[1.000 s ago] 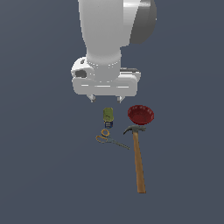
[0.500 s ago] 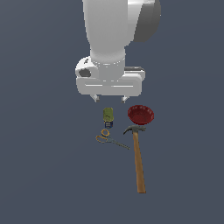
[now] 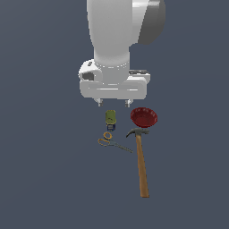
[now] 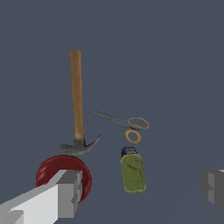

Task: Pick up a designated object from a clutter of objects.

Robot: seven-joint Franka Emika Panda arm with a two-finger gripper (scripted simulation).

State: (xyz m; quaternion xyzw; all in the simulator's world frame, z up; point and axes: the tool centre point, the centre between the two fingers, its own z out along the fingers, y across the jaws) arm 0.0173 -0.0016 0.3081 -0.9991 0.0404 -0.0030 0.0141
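Observation:
The hammer (image 3: 141, 163) lies flat with its brown wooden handle pointing toward the front and its dark grey head (image 3: 137, 132) near the red bowl (image 3: 144, 117). In the wrist view the hammer (image 4: 77, 103) shows whole beside the orange-handled scissors (image 4: 124, 124), the olive-green can (image 4: 133, 173) and the bowl (image 4: 57, 170). My gripper (image 3: 113, 103) hangs open above the clutter, roughly over the can (image 3: 111, 119), holding nothing. Its fingers (image 4: 65, 192) are spread wide in the wrist view.
The scissors (image 3: 112, 142) lie between the can and the hammer's handle. The bowl sits close to the hammer's head. All the objects rest on a plain dark grey floor.
The arm has shifted toward the exterior view's right and come lower, closer to the clutter. The objects have not moved, and the gripper stays open.

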